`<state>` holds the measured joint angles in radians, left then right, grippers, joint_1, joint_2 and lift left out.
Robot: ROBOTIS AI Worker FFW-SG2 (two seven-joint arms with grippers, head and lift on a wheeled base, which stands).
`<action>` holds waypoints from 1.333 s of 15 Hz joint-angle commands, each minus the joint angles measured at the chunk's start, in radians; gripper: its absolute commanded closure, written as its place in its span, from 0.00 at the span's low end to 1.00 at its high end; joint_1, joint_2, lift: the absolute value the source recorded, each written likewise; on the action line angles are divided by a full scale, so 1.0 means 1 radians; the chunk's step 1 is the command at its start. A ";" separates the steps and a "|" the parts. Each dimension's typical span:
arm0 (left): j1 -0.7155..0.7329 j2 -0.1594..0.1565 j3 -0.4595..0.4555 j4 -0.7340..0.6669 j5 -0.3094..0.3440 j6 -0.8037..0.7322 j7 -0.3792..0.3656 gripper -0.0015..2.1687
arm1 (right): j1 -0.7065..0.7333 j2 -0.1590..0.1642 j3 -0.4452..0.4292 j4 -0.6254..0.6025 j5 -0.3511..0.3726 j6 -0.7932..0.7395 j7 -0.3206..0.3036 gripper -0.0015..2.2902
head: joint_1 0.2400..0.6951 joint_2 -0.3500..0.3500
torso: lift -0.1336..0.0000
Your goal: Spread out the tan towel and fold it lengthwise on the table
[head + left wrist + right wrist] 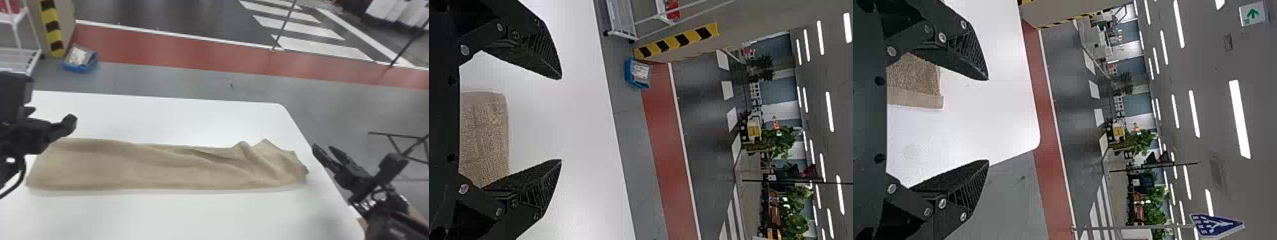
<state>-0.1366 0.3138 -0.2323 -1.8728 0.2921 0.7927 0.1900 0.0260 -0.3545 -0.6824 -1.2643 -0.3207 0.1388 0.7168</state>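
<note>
Tan towel (pixel 127 167): lies as a long strip on the white surface (pixel 159 217), left end smooth, right end rumpled. Left gripper (pixel 52 116): near the strip's left end, jaws apart. Right gripper (pixel 323 148): by the right edge, jaws apart.

soft glare is spreading over the white table (pixel 191 123) beyond the tan towel (pixel 127 172), a faint shadow is edging the towel's near side, ceiling lights (pixel 1239 119) are glowing well beyond it

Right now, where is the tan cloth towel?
In the head view, the tan cloth towel lies across the white table, from near the black left end effector toward the black right end effector.
</note>
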 commanded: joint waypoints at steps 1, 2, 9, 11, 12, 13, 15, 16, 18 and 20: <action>0.006 0.007 0.005 -0.005 0.005 -0.005 0.000 0.06 | -0.026 -0.021 0.007 -0.006 0.012 0.075 0.007 0.09 | 1.00 0.00 | 0.07; 0.006 0.008 0.005 -0.006 0.007 -0.005 0.000 0.06 | -0.054 -0.035 0.017 0.000 0.026 0.131 0.018 0.09 | 1.00 0.00 | 0.07; 0.069 0.022 0.037 -0.082 0.061 -0.005 -0.014 0.07 | -0.261 -0.034 0.195 0.057 0.166 0.238 0.032 0.15 | 1.00 0.06 | 0.07; 0.084 0.031 0.045 -0.083 0.061 -0.005 -0.038 0.11 | -0.287 -0.034 0.248 0.077 0.187 0.262 0.032 0.15 | 1.00 0.09 | 0.07; 0.095 0.037 0.053 -0.085 0.061 -0.008 -0.052 0.11 | -0.288 -0.034 0.265 0.077 0.207 0.266 0.030 0.15 | 1.00 0.10 | 0.07; 0.100 0.041 0.053 -0.083 0.061 -0.008 -0.067 0.11 | -0.288 -0.032 0.270 0.080 0.224 0.269 0.030 0.17 | 1.00 0.11 | 0.07; 0.101 0.042 0.053 -0.085 0.059 -0.008 -0.073 0.11 | -0.275 -0.032 0.268 0.079 0.233 0.321 0.033 0.18 | 1.00 0.13 | 0.07; 0.100 0.042 0.053 -0.088 0.059 -0.008 -0.076 0.11 | -0.267 -0.034 0.264 0.077 0.239 0.321 0.033 0.18 | 1.00 0.14 | 0.07; 0.098 0.042 0.050 -0.088 0.059 -0.014 -0.078 0.11 | -0.262 -0.040 0.259 0.083 0.273 0.318 0.032 0.18 | 1.00 0.13 | 0.07; 0.098 0.039 0.039 -0.078 0.059 -0.042 -0.089 0.11 | -0.262 -0.043 0.257 0.105 0.279 0.305 0.033 0.18 | 1.00 0.11 | 0.07</action>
<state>-0.0380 0.3556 -0.1860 -1.9591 0.3513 0.7719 0.1039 -0.2367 -0.3951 -0.4241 -1.1717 -0.0489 0.4531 0.7499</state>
